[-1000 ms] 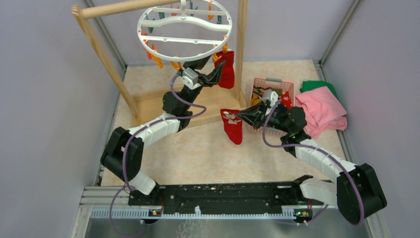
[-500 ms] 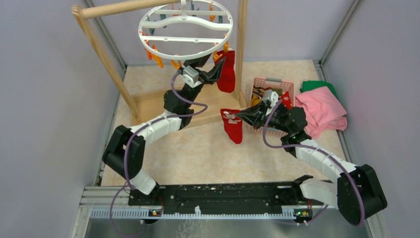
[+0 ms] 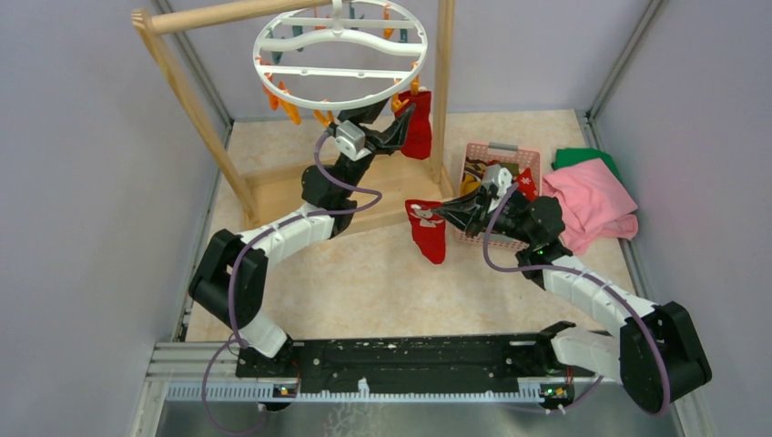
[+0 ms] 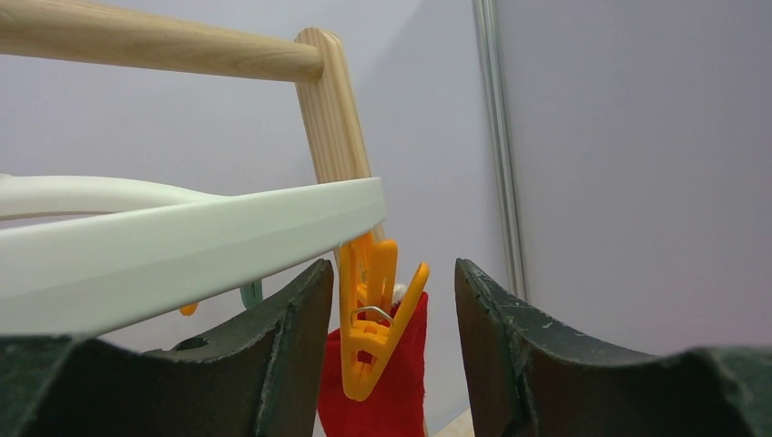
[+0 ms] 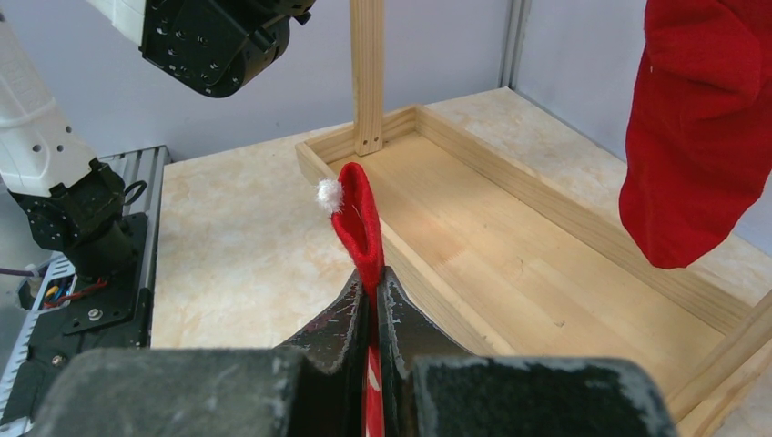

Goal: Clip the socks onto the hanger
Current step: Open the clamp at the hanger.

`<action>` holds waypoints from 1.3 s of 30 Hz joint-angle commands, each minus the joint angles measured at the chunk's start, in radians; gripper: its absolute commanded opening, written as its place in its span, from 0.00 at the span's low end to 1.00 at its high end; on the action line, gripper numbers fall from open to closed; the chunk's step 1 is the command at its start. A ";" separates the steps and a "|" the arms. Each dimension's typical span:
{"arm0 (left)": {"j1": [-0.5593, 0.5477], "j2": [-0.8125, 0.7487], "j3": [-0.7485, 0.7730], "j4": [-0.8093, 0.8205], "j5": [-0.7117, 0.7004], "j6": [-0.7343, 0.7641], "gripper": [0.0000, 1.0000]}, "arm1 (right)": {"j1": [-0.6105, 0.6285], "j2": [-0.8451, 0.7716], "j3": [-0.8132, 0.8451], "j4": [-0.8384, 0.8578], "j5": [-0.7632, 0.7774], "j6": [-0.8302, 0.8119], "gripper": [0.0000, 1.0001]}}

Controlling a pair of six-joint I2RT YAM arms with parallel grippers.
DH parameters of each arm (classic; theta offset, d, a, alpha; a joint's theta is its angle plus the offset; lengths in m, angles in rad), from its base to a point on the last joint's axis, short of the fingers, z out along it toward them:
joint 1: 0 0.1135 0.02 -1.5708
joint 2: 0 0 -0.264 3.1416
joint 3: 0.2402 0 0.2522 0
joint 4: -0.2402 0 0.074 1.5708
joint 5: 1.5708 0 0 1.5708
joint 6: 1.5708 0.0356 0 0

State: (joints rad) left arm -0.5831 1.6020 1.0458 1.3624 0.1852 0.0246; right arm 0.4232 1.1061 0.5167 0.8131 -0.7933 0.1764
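The round white plastic ring hanger hangs from the wooden frame rack at the counter's far-left corner. A red fabric sock dangles from its orange plastic clip, between the spread left pincer's fingers. The right pincer is pressed together, pinching a white-patterned red sock over the counter's middle.

Overhead: hanger hook cut by the top edge, likewise the wooden rack's top bar and right post. Basket contents too small to sort, half behind the right arm. Green cloth mostly under the pink cloth.

Left wrist: hung red sock runs off the bottom edge. Teal clip mostly behind a finger of the left tool.

Right wrist: hung red sock's top cut off. Held red sock lower part lost between the right tool's fingers.
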 commanded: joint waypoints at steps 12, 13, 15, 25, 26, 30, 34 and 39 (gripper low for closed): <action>-0.005 0.004 0.049 0.084 -0.023 -0.023 0.49 | 0.006 -0.029 -0.007 0.016 0.005 -0.013 0.00; -0.005 0.003 0.049 0.084 -0.024 -0.023 0.48 | 0.006 -0.030 -0.006 0.016 0.005 -0.012 0.00; -0.005 0.003 0.049 0.083 -0.027 -0.051 0.42 | 0.006 -0.031 -0.006 0.016 0.003 -0.012 0.00; -0.005 -0.024 0.044 0.042 -0.036 -0.105 0.18 | 0.006 -0.030 -0.002 0.001 0.011 -0.020 0.00; -0.004 -0.028 0.042 0.039 -0.036 -0.110 0.18 | 0.005 -0.028 0.002 -0.002 0.012 -0.020 0.00; -0.005 -0.046 0.031 0.029 -0.032 -0.132 0.18 | -0.005 -0.002 0.038 -0.002 0.012 0.001 0.00; -0.004 -0.056 0.025 0.014 -0.032 -0.148 0.18 | -0.013 0.072 0.135 0.013 -0.024 0.064 0.00; -0.003 -0.068 0.013 0.000 -0.042 -0.156 0.18 | -0.015 0.258 0.285 0.142 -0.085 0.242 0.00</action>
State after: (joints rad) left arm -0.5831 1.5768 1.0603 1.3594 0.1333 -0.0978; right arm 0.4149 1.2465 0.6704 0.8177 -0.8223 0.2626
